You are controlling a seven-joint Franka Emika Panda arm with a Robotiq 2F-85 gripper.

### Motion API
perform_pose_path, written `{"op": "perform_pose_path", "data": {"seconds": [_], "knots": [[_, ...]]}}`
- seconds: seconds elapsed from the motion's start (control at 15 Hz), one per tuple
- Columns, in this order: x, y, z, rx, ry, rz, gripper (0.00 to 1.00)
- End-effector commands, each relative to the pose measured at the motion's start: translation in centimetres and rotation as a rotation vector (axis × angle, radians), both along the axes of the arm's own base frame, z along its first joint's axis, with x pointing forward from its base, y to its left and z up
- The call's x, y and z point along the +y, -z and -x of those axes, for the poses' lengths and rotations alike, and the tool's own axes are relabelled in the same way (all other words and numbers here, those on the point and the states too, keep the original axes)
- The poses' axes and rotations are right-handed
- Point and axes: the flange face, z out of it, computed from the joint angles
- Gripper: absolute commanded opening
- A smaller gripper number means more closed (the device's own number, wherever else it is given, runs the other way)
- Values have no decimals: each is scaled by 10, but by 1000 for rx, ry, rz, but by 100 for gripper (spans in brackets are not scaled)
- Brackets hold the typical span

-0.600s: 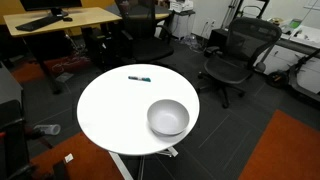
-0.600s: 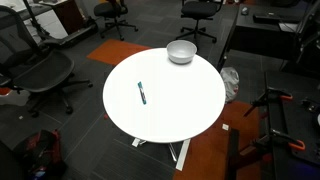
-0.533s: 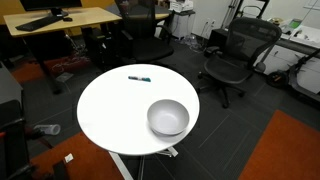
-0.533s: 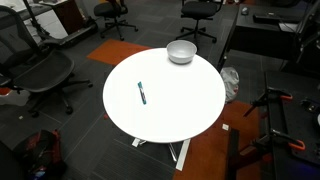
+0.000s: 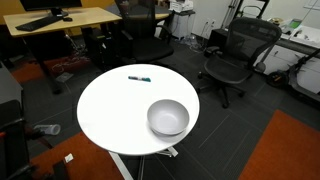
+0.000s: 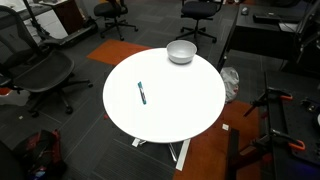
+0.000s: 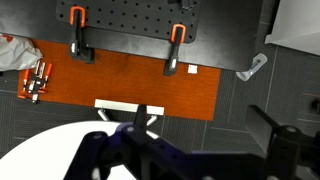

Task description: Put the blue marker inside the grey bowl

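Observation:
The blue marker (image 5: 139,78) lies flat on the round white table (image 5: 110,115), near its far edge. It also shows in an exterior view (image 6: 142,93), left of the table's middle. The grey bowl (image 5: 168,117) stands upright and empty near the table's rim; it also shows in an exterior view (image 6: 181,52). Marker and bowl are well apart. My gripper (image 7: 200,122) shows in the wrist view, open and empty, its dark fingers over the floor beyond the table's edge (image 7: 40,155). The arm is out of one exterior view.
Black office chairs (image 5: 236,55) (image 6: 35,70) stand around the table. A wooden desk (image 5: 60,20) is at the back. Orange floor panels (image 7: 130,85) and a black pegboard with clamps (image 7: 125,20) lie below the gripper.

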Motion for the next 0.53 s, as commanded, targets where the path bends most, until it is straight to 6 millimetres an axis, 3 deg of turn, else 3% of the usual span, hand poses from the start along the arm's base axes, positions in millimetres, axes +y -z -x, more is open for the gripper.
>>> {"op": "perform_pose_path", "data": {"seconds": [0.0, 0.47], "knots": [[0, -1, -3, -4, 4, 7, 100], [13, -7, -42, -103, 110, 2, 100]]}}
